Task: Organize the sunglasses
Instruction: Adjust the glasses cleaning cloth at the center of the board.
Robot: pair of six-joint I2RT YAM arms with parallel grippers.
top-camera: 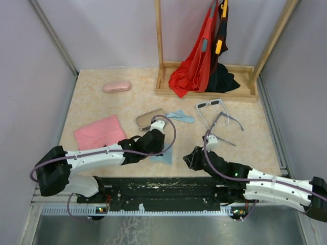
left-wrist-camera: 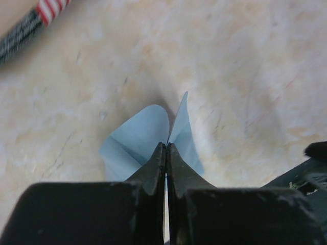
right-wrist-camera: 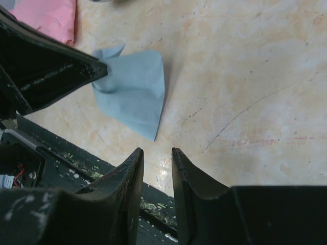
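Jaws of the left arm [top-camera: 97, 155] pinch together on a light-blue cloth [left-wrist-camera: 134, 137], puckered into a peak on the marbled bench [left-wrist-camera: 245, 61]. Jaws of the right arm [top-camera: 271, 186] stand slightly apart, holding nothing, near that cloth. Beyond them, right of centre, the white-framed sunglasses [top-camera: 209, 104] lie open on the bench, the thin grey-framed pair [top-camera: 224, 119] just beside them on the near side. A second blue cloth [top-camera: 183, 117] lies to their left.

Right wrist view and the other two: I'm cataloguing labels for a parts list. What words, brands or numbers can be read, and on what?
No text can be read anywhere.
Left gripper: faint pale print on its black side, too small and blurred to read.
Striped case: red and white stripes only, no letters.
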